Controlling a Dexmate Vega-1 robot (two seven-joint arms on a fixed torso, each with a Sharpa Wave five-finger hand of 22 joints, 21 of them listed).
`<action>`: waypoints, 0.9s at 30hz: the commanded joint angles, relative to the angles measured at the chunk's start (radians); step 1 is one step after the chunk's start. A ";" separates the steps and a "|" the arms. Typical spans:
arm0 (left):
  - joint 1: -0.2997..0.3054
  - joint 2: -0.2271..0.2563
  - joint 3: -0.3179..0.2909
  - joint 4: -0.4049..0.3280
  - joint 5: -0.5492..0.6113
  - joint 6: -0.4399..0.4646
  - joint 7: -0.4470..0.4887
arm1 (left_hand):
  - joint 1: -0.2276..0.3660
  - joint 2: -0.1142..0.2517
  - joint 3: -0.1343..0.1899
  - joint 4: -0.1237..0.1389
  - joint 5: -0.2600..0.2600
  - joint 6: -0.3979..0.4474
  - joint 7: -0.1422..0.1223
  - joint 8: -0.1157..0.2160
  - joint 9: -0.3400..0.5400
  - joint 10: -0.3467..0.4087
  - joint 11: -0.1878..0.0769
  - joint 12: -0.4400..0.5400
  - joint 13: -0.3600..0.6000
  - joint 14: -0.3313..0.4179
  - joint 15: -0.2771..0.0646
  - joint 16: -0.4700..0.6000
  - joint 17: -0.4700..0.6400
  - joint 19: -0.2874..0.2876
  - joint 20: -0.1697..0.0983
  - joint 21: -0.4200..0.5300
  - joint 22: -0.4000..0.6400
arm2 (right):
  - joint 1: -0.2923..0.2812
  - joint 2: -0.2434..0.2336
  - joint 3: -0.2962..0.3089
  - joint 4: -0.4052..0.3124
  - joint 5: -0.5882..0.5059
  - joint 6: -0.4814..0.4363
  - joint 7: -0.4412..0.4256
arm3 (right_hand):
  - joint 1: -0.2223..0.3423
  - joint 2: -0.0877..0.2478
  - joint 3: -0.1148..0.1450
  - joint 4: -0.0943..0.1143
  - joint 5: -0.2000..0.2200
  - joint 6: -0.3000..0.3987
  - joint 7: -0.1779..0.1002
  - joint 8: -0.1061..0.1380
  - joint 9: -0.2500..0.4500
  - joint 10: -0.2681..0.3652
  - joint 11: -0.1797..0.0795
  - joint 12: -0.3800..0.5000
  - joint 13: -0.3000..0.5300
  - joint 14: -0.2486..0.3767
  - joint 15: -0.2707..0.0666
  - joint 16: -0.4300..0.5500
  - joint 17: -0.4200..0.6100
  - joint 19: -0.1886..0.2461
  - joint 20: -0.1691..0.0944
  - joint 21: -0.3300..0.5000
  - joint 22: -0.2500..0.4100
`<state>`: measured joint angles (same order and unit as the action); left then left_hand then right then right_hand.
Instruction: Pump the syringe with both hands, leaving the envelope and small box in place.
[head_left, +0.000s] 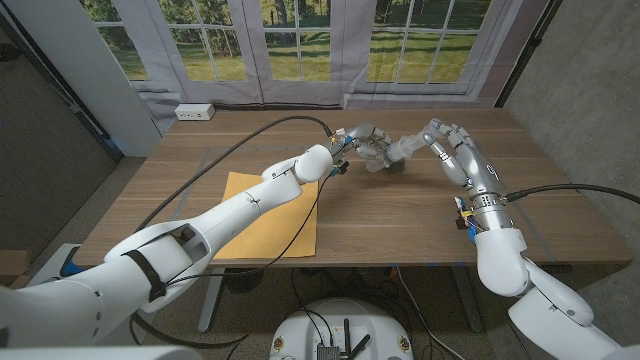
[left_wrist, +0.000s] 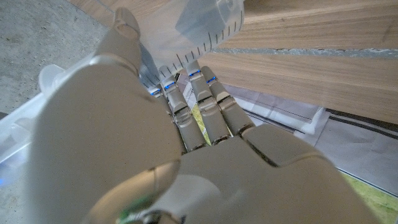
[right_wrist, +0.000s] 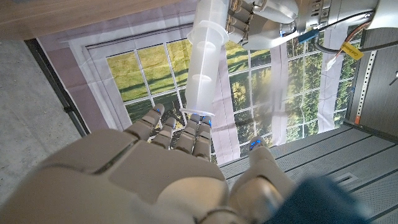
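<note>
Left hand (head_left: 358, 140) fingers clamp syringe (head_left: 392, 152) barrel; right hand (head_left: 452, 145) fingers on plunger end. Push straight along axis, keep barrel steady above counter (head_left: 400, 215).

1. The windows (head_left: 300, 40) behind my worktop (head_left: 400, 215) are printed on a hanging cloth; illumination is even, shadows soft.
2. Head view: sharp, with its edges bowed.
3. Wrist views: my near left hand (left_wrist: 155, 149) is blurred; the bright panes look slightly washed out.

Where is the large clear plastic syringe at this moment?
In the head view, the large clear plastic syringe is held above the wooden table toward its far side, between the left hand and right hand, right of the yellow envelope.
</note>
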<state>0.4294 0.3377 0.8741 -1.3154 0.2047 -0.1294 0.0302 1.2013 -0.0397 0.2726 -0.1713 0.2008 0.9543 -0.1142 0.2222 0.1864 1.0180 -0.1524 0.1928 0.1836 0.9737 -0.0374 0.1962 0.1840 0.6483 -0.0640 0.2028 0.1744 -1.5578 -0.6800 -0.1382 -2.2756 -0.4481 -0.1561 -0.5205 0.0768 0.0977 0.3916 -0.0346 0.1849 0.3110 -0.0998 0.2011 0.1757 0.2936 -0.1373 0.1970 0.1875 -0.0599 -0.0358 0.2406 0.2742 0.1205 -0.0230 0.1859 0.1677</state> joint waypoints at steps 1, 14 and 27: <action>0.015 0.010 -0.005 -0.021 -0.002 0.019 0.006 | 0.013 0.130 0.005 0.005 0.005 0.072 0.018 0.006 0.016 0.064 -0.051 0.007 0.014 0.116 -0.206 0.006 0.003 0.009 -0.138 0.004 0.005 | 0.020 -0.004 -0.029 0.008 0.011 -0.018 -0.004 | -0.007 0.049 0.006 -0.001 -0.001 0.011 0.001 0.007 0.001 0.016 0.004 0.003 -0.002 -0.001 -0.039 0.006 0.002 0.001 0.000 0.009 0.003; 0.027 0.023 -0.010 -0.047 -0.001 0.034 0.005 | 0.011 0.132 0.005 0.005 0.004 0.075 0.017 0.007 0.016 0.068 -0.051 0.009 0.015 0.117 -0.206 0.006 0.003 0.010 -0.138 0.004 0.005 | 0.037 -0.015 -0.060 0.031 0.024 -0.010 -0.017 | -0.006 0.052 0.008 -0.001 -0.001 0.016 0.002 0.005 0.001 0.022 0.008 0.002 -0.002 0.001 -0.039 0.009 0.002 0.002 -0.003 0.009 0.003; 0.034 0.033 -0.016 -0.060 -0.004 0.033 0.005 | 0.008 0.133 0.004 0.006 0.004 0.075 0.019 0.006 0.017 0.069 -0.051 0.008 0.015 0.119 -0.206 0.005 0.003 0.012 -0.138 0.005 0.005 | 0.054 -0.021 -0.100 0.033 0.027 -0.036 -0.018 | -0.005 0.053 0.011 -0.002 -0.001 0.019 0.001 0.003 0.001 0.023 0.009 0.000 -0.002 0.002 -0.039 0.011 0.002 0.003 0.001 0.009 0.003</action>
<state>0.4569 0.3614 0.8636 -1.3611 0.2024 -0.0986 0.0352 1.2013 -0.0397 0.2725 -0.1712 0.1970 0.9546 -0.1139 0.2256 0.1865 1.0235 -0.1469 0.1963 0.1836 0.9754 -0.0359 0.1963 0.1839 0.6503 -0.0620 0.2028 0.1744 -1.5171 -0.6961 -0.2080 -2.2463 -0.4278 -0.1733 -0.5368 0.0768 0.0977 0.3916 -0.0346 0.1855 0.3219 -0.0999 0.1984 0.1750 0.3045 -0.1337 0.1914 0.1831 -0.0600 -0.0358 0.2465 0.2743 0.1204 -0.0230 0.1859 0.1678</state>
